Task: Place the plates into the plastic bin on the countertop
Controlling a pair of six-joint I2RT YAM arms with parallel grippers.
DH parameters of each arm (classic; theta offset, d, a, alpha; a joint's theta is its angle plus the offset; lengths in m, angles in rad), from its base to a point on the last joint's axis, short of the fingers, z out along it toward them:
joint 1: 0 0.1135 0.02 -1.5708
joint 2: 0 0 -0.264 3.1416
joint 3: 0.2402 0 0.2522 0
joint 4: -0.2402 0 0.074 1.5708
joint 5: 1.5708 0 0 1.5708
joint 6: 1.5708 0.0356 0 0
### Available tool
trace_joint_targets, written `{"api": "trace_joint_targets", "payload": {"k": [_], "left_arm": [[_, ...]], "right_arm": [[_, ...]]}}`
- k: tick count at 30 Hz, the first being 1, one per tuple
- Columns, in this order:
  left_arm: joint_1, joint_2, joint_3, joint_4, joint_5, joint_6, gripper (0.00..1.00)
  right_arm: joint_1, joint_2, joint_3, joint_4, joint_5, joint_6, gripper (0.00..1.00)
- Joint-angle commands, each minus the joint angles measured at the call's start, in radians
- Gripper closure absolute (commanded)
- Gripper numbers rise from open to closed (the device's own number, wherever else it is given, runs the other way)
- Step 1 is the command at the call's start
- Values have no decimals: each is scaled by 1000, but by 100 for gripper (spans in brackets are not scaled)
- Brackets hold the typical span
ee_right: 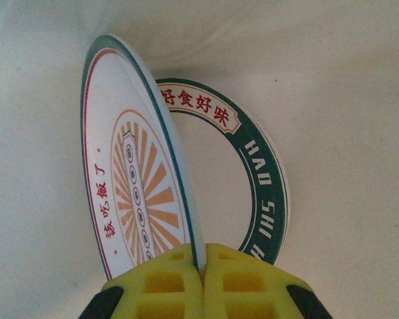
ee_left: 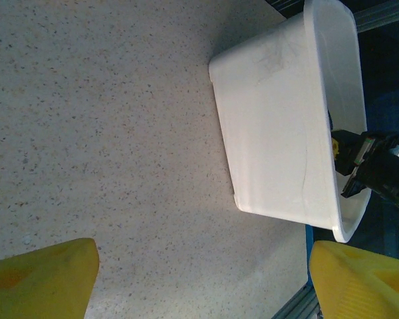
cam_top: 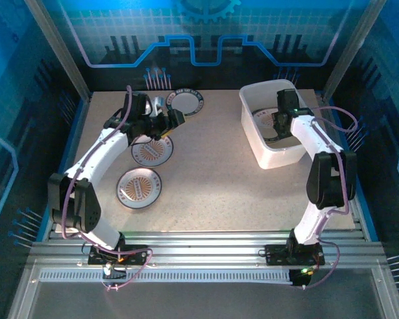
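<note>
Three plates are left on the tabletop [cam_top: 213, 173] at left: a near sunburst plate [cam_top: 138, 187], a second sunburst plate [cam_top: 151, 153] just beyond it, and a green-rimmed plate [cam_top: 187, 102] by the far edge. The left gripper [ee_left: 199, 279] hovers between those last two, spread wide and empty, facing the plastic bin [ee_left: 279, 133]. In the bin a binned green plate [ee_right: 263, 193] lies flat. The right gripper [ee_right: 203, 279] is clamped on the rim of a held sunburst plate [ee_right: 136, 193], which stands on edge just over the binned green plate. I judge the job under halfway done.
</note>
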Motion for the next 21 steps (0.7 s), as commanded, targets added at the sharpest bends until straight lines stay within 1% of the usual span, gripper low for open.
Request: {"api": "trace_joint_targets", "payload": {"k": [1,6,10,13,17,18,20,21], "left_arm": [[20,-36,-14,6,40,23,16],[27,-39,-29,12,43,20,16],[28,-37,-32,10,44,18,16],[31,-37,-32,3,45,18,16],[32,-37,-31,-8,45,19,16],[31,-36,-31,-10,45,19,16],[33,-36,-31,-10,48,12,16],[32,-37,-33,-7,50,7,16]], "right_arm": [[4,36,49,-24,91,54,100],[15,62,46,-32,106,86,100],[18,82,40,-15,101,86,98],[18,88,27,7,108,84,93],[19,94,10,15,106,79,77],[20,90,0,24,111,80,74],[24,76,-31,69,127,72,64],[23,74,-38,80,128,69,61]]}}
